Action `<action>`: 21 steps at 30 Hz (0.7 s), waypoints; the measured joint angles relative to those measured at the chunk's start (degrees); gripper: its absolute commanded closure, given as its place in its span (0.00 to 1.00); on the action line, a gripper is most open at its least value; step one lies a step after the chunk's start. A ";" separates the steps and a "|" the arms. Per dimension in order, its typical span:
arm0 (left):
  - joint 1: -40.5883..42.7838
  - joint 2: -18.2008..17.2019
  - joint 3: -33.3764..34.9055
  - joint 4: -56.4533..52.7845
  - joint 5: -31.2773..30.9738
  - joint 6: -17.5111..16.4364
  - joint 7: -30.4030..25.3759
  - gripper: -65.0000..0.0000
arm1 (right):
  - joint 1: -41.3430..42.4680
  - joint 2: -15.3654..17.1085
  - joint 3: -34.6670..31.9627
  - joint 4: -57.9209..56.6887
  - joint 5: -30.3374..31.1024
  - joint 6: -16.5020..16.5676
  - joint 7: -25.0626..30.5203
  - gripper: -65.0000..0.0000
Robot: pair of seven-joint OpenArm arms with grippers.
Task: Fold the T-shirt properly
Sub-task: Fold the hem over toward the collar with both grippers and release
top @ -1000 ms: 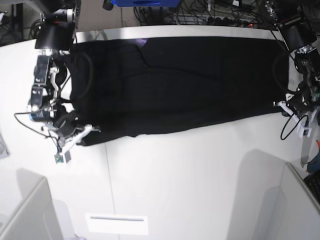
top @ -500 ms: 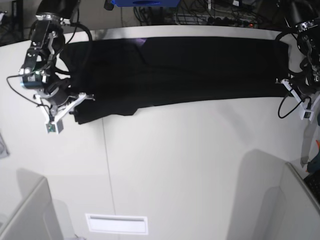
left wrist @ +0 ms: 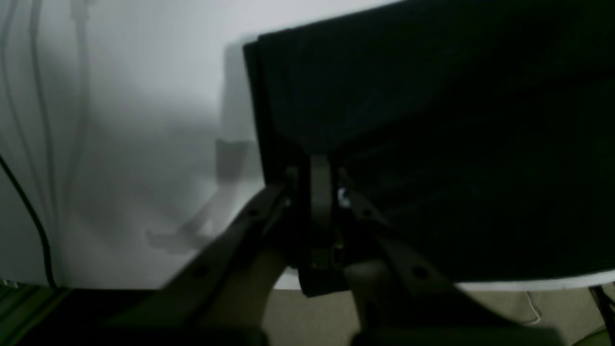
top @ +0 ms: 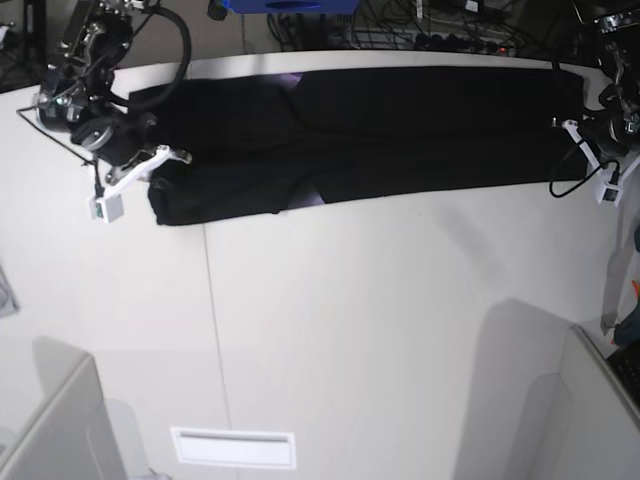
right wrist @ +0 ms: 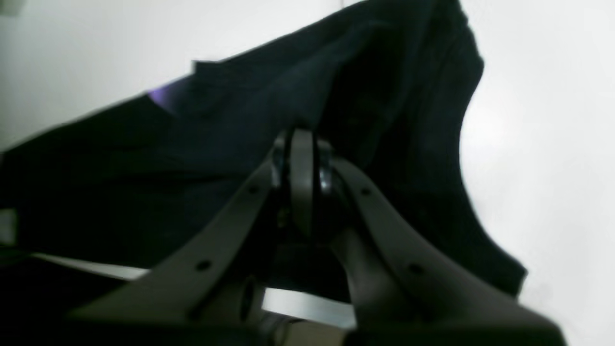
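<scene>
folding black short-sleeved cloth T-shirt [top: 400,110] lengthwise, across top of frame | left gripper [left wrist: 321,163], right gripper [right wrist: 301,139]: fingertips together, clamped on its near edge, apparently | next: lay edge flat, release both, smooth left-end bunching

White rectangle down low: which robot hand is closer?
Right. In the base view, the right gripper is above the white rectangle, slightly left; the left gripper is farther, up and right.

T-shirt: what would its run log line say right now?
T-shirt: partly folded | left gripper: shut on cloth | right gripper: shut on cloth
</scene>
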 measured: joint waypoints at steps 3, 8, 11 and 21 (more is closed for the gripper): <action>0.22 -0.04 0.00 0.09 0.20 0.00 0.02 1.00 | -1.03 0.00 2.58 0.04 6.19 0.02 -1.01 1.00; 0.94 -0.31 0.02 3.08 -0.02 0.00 -0.66 1.00 | -2.03 1.51 3.93 0.00 6.56 0.00 -2.43 1.00; 1.90 -0.13 0.35 2.69 0.26 0.00 0.28 1.00 | -3.48 0.22 3.96 -0.72 2.49 0.02 -2.05 1.00; 3.48 -0.07 0.42 2.60 0.63 0.00 -0.42 1.00 | -5.55 -0.50 3.82 -2.08 1.38 0.00 -1.42 1.00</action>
